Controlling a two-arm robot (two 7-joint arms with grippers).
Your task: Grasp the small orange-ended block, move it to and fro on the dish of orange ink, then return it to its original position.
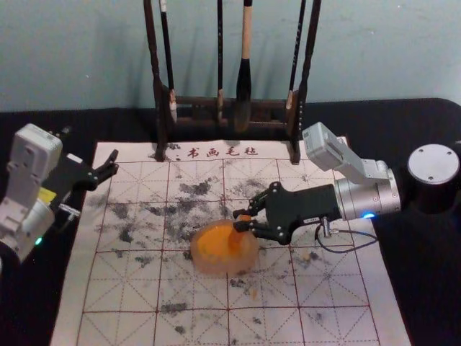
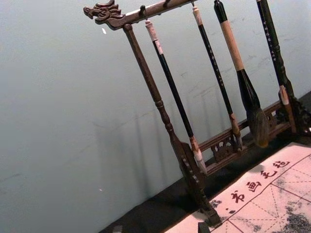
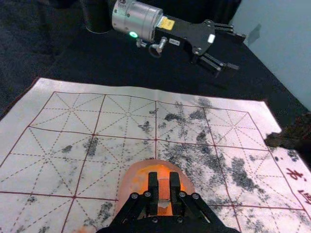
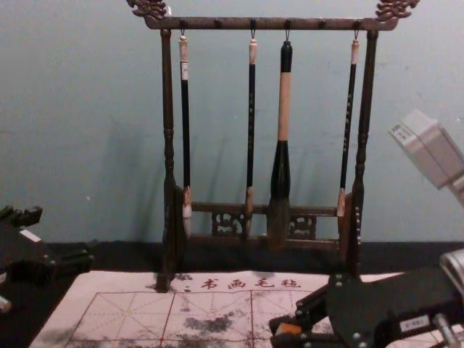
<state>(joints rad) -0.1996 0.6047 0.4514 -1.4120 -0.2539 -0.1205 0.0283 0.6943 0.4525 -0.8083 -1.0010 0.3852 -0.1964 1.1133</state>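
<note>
My right gripper [image 1: 243, 220] reaches in over the right part of the ink dish [image 1: 204, 265]. In the right wrist view the right gripper [image 3: 164, 191] is shut on the small block [image 3: 164, 188], whose orange shows between the fingers, with the orange ink dish [image 3: 127, 180] beneath and around it. The chest view has the block [image 4: 290, 329] in the right gripper [image 4: 279, 331]. Whether the block touches the ink I cannot tell. The left gripper [image 1: 112, 167] is parked open at the left edge of the mat.
A dark wooden rack [image 1: 161, 108] with hanging brushes [image 4: 281, 130] stands at the mat's back edge, close to the wall. The gridded, ink-stained mat [image 1: 122, 288] lies on the black table cloth [image 1: 432, 288].
</note>
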